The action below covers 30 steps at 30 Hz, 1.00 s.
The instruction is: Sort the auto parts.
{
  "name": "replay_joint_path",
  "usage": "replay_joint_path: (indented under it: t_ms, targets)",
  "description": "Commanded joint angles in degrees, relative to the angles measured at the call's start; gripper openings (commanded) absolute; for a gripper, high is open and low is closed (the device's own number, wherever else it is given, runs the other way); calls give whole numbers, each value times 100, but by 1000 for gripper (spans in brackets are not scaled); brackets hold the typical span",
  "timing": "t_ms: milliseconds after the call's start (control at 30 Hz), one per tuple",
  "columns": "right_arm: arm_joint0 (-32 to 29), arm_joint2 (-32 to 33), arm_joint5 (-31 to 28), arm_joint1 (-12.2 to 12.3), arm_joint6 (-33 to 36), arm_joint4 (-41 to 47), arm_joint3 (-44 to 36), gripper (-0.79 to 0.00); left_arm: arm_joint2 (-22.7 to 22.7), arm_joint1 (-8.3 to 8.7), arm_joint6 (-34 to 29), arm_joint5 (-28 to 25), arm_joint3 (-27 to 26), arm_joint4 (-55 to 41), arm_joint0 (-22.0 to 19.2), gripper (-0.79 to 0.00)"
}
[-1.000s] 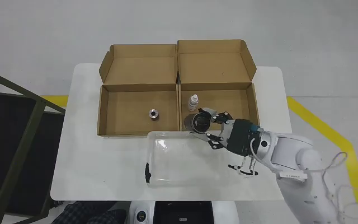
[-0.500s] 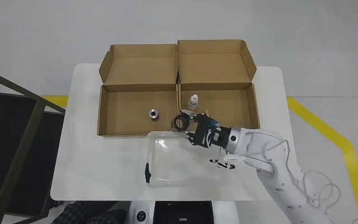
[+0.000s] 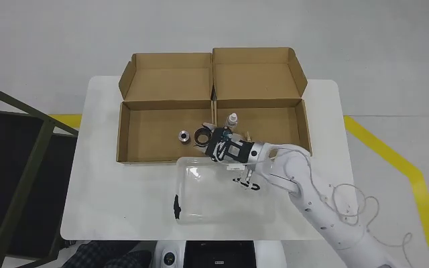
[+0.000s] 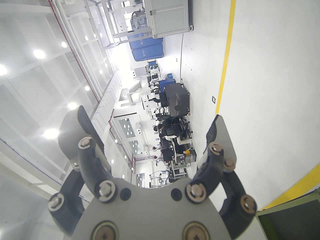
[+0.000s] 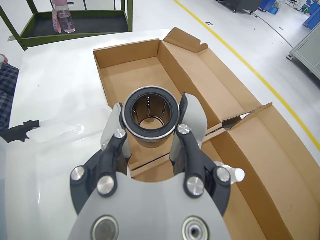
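Note:
My right gripper (image 3: 208,139) (image 5: 152,119) is shut on a black cylindrical bearing (image 5: 151,116) (image 3: 202,137) with steel rims and ball rows inside. It hangs over the near right part of the left cardboard box (image 3: 144,137) (image 5: 120,71). A small metal ring part (image 3: 182,137) lies on that box's floor, just left of the bearing. A small white bottle (image 3: 230,121) (image 5: 233,173) stands in the right box (image 3: 288,124) by the shared wall. My left gripper (image 4: 150,128) is open with nothing in it, pointing out at the room.
A clear plastic tray (image 3: 201,194) lies on the white table (image 3: 100,194) in front of the boxes, with a black piece (image 3: 176,206) at its left edge. Both box lids stand open at the back. A green rack (image 5: 72,26) stands beyond the table.
My right gripper has carried the bearing leftward, from over the right box's near left corner, across the dividing walls, to over the left box.

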Motion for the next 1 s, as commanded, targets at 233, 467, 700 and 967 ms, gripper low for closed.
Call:
replay_joint_path:
  t_ms: [233,467,700,967]
  targets:
    - [522,-470,348,-216,206,-74,681,-785,0,0,0,0,0,0,0,0]
    - [754,-658,460,-342,341,-90,1049,-785,0,0,0,0,0,0,0,0]
    - [951,-845,568,-473,534,-66,1380,-767,0,0,0,0,0,0,0,0]
    - [1115,-1019,645,-612,647,-97,1728,-686,0,0,0,0,0,0,0,0]
